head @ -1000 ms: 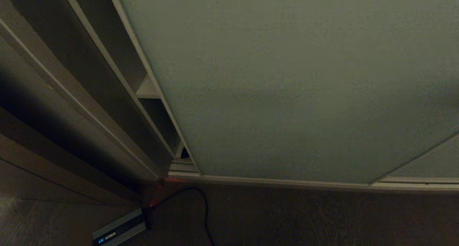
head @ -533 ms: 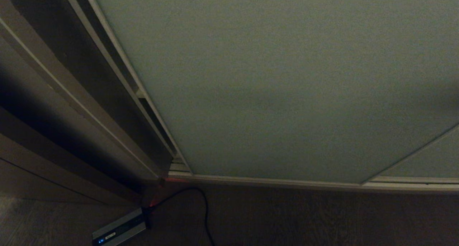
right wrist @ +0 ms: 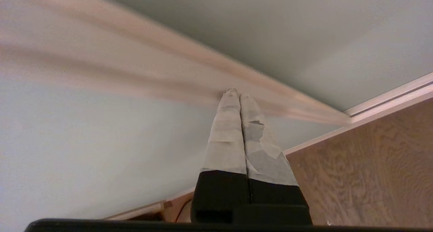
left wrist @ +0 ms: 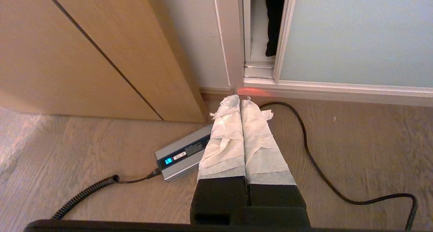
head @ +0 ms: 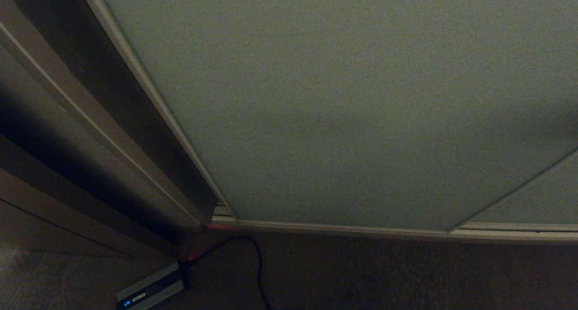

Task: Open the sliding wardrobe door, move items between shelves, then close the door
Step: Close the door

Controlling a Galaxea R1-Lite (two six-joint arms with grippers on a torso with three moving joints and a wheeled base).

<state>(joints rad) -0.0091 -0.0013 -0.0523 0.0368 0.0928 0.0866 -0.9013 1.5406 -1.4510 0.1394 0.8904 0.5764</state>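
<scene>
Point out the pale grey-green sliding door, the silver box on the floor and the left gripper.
Pale grey-green sliding wardrobe door (head: 352, 111): head view, middle of its panel.
Flat silver box with a blue light (left wrist: 181, 154): left wrist view, its top face.
Left gripper (left wrist: 240, 101): left wrist view, between its wrapped fingertips.

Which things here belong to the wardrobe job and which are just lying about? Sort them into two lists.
Job:
sliding wardrobe door
right gripper, shut, tips toward the door's rim
black item in the door gap, probably the cushion

Lying about:
grey power box
black cable
coiled cord
left gripper, shut, parked above the floor
</scene>
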